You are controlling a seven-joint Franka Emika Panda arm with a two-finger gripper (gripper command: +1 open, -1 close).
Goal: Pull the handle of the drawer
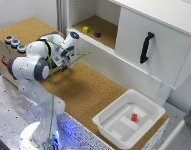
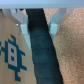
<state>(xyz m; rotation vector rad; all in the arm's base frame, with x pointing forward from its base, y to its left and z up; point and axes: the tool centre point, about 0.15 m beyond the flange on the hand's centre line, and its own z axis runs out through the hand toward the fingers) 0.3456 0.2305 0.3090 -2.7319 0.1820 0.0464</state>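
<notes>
In the exterior view my gripper hangs over the cork table, just right of my arm. A tan wooden box with three coloured buttons on top stands at the exterior view's left, largely hidden behind the arm. In the wrist view my gripper is partly open, its two pale fingers apart. A dark ribbed band runs between them. Beside it lies a tan surface with a blue pixel figure, probably the drawer. I cannot tell whether the band is the handle.
A white cabinet door with a long black handle is at the back right. An open shelf holds a yellow cube and a dark cube. A white tub with a red piece sits at the front right.
</notes>
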